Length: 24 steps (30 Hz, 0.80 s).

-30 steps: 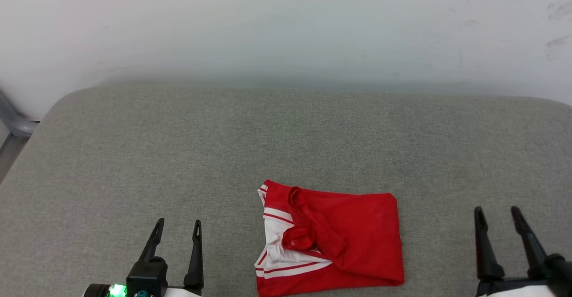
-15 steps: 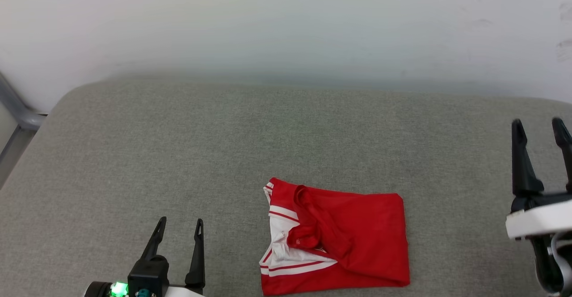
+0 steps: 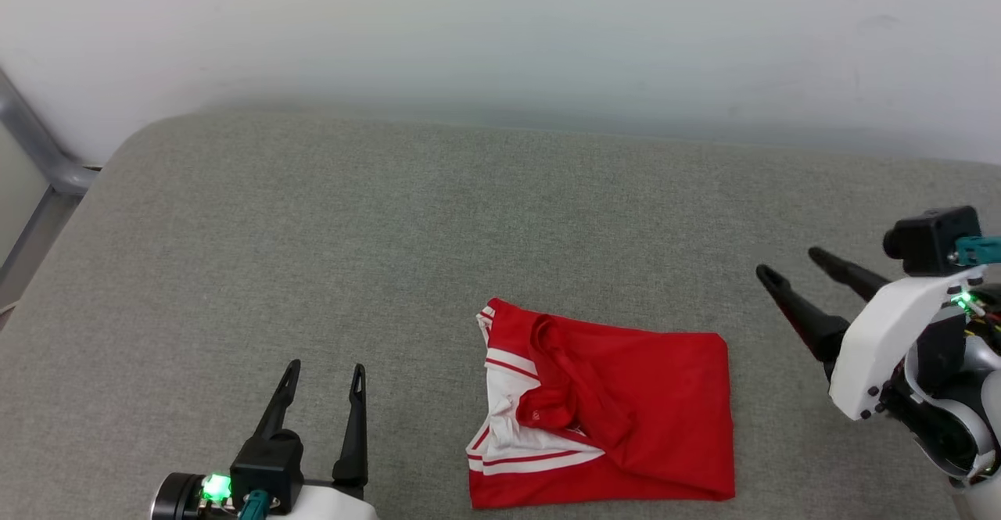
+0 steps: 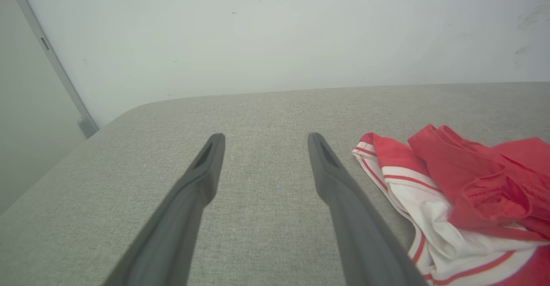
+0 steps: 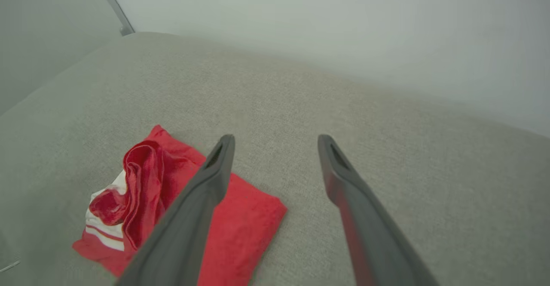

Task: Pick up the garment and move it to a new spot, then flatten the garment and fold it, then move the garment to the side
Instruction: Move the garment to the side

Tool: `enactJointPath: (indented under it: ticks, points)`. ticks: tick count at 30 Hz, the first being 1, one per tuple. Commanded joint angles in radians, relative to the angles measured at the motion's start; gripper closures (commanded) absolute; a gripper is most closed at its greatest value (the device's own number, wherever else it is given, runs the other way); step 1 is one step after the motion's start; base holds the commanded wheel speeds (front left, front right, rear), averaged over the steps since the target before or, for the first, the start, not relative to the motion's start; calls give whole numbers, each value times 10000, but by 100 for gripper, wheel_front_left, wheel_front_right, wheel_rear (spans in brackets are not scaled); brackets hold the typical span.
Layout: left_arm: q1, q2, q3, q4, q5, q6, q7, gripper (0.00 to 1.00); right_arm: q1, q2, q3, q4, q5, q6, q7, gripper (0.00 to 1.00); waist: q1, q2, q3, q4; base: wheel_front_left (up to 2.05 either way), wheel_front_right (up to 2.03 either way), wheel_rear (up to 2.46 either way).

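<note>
Garment, head view: garment (image 3: 626, 418) lies as a compact, roughly rectangular red bundle near the front edge of the grey cushion (image 3: 391, 231), a little right of its middle. White, red-striped cloth shows along its left side.
Left gripper, head view: left gripper (image 3: 325, 366) is at the front edge with fingers apart and nothing between them. It is near the garment's left side, not touching.
Right gripper, head view: right gripper (image 3: 788, 262) is by the right edge, fingers apart and empty, tips aimed back-left, apart from the garment.
Left wrist view: left gripper (image 4: 265, 136) is spread over bare cushion (image 4: 266, 105). The garment (image 4: 451, 191) lies just beside its right-hand finger, with no contact visible.
Right wrist view: right gripper (image 5: 276, 137) is spread and empty. The garment (image 5: 253, 217) lies low and to the left, and one finger crosses in front of it.
Progress: the fold looks made, though rumpled near the white cloth. Moving the bundle toward a side edge seems left, and neither gripper has hold of it yet.
</note>
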Motion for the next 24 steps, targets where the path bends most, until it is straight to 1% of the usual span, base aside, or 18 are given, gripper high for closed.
enactJointPath:
  ticks: [1, 6, 11, 17, 24]
  points:
    - [-102, -4, -1, -23, 11, -3, -25, 0, -122, -120, 78, 67, 270, -9, 334, 0, -1, -1, 50, 24, 0, 0, 0]
    - [-256, -56, -79, -45, 19, -36, -25, 0, 69, -484, 580, 463, 1279, -9, 1965, 0, -1, -1, 248, 139, 0, 0, 0]
    - [-440, -124, -197, -86, 0, -44, -25, 0, 184, -750, 938, 774, 2025, -9, 2912, 0, -1, -1, 577, 344, 0, 0, 0]
    - [-668, -182, -277, -151, -29, -12, -25, 0, 91, -789, 1361, 1172, 2547, -9, 3311, 0, -1, -1, 1063, 552, 0, 0, 0]
    - [-1014, -219, -375, -116, -43, -45, -25, 0, 17, -551, 2011, 1719, 2783, -9, 3192, 0, -1, -1, 1511, 749, 0, 0, 0]
